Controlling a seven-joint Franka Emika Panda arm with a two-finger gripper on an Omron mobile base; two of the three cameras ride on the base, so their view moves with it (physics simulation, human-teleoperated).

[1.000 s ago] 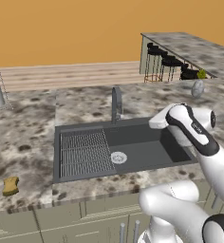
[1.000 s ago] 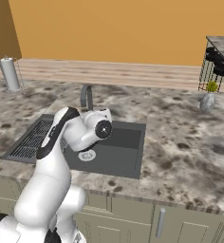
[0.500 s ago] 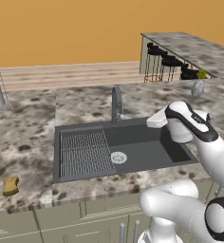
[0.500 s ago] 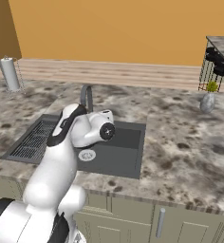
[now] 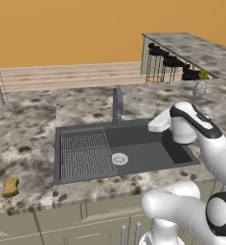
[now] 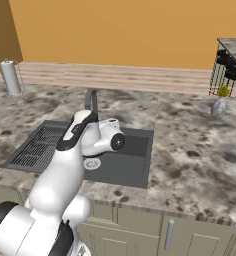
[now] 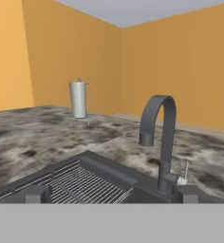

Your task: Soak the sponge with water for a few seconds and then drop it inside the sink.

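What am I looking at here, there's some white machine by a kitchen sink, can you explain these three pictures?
The white machine is a jointed robot arm on a driving base, in a computer-rendered kitchen. Two pictures look over it from behind, on its left and its right. The third comes from a camera on its end effector, which is open and holds nothing. It faces the curved grey metal faucet of the large dark grey recessed sink. On the speckled stone counter lie a small yellow-orange sponge near the front edge, left of the sink, and a grey paper towel roll further back.

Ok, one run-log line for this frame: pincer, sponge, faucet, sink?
pincer: open, empty, facing faucet | sponge: on counter left of sink, untouched | water: none running
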